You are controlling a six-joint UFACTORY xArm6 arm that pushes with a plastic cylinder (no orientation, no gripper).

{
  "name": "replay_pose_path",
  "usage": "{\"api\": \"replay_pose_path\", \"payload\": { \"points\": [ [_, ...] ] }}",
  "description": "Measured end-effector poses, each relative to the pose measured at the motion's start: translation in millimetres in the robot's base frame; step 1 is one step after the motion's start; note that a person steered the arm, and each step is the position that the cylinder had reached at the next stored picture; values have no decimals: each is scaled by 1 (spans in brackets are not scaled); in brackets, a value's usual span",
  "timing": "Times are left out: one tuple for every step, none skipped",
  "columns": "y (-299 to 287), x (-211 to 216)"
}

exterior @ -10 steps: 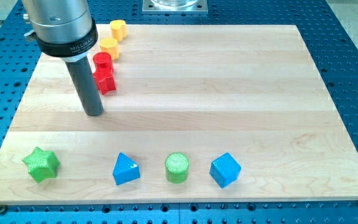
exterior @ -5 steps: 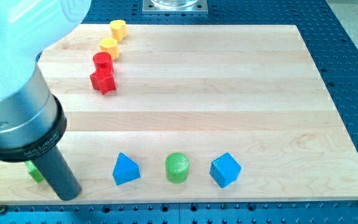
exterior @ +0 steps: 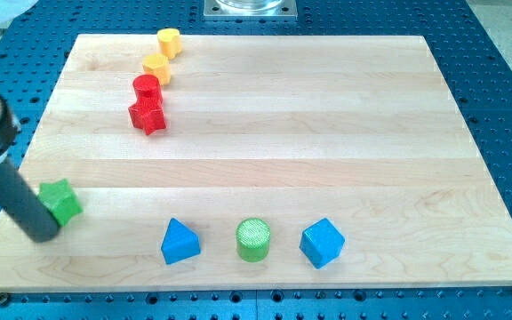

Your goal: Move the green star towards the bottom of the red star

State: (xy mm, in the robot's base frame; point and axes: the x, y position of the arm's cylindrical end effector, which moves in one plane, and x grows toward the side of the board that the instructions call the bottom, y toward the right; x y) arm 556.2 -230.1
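Observation:
The green star lies near the board's left edge, low in the view. My tip rests on the board just below and left of it, touching its lower left side. The rod partly hides the star's left points. The red star sits far above and to the right, in the upper left part of the board, directly below a red cylinder.
Two yellow blocks run up from the red cylinder towards the view's top. Along the bottom stand a blue triangular block, a green cylinder and a blue cube. The wooden board lies on a blue perforated table.
My tip swung from beside the red star down to the bottom left corner, then moved left and up. The green star has shifted upward, from about the bottom row's height to higher on the board.

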Motion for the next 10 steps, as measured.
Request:
{"api": "replay_pose_path", "payload": {
  "points": [
    [20,-21],
    [-6,-21],
    [-20,-34],
    [13,-51],
    [42,-64],
    [57,-69],
    [58,-49],
    [69,-40],
    [73,-40],
    [76,-40]
  ]
}}
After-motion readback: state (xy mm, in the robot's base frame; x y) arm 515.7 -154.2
